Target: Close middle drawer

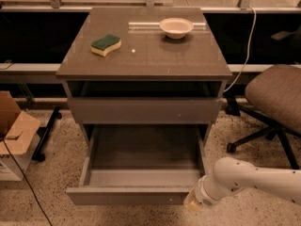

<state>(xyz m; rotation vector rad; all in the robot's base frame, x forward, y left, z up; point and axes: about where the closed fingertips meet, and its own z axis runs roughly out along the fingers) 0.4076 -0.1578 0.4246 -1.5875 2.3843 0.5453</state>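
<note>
The middle drawer (141,154) is pulled far out of the grey-brown cabinet. Its smooth grey floor shows, and its low plain front panel (127,196) faces me near the bottom of the view. My gripper (194,204) is at the end of the white arm that comes in from the lower right. It sits at the right end of that front panel, touching or nearly touching it. Its fingers show at the tip of the wrist. Above the open drawer is a shut drawer with a taller front (143,109).
On the cabinet top (155,55) lie a green-and-yellow sponge (106,44) and a white bowl (176,27). An office chair (277,102) stands to the right. A cardboard box (14,135) and a cable are on the speckled floor to the left.
</note>
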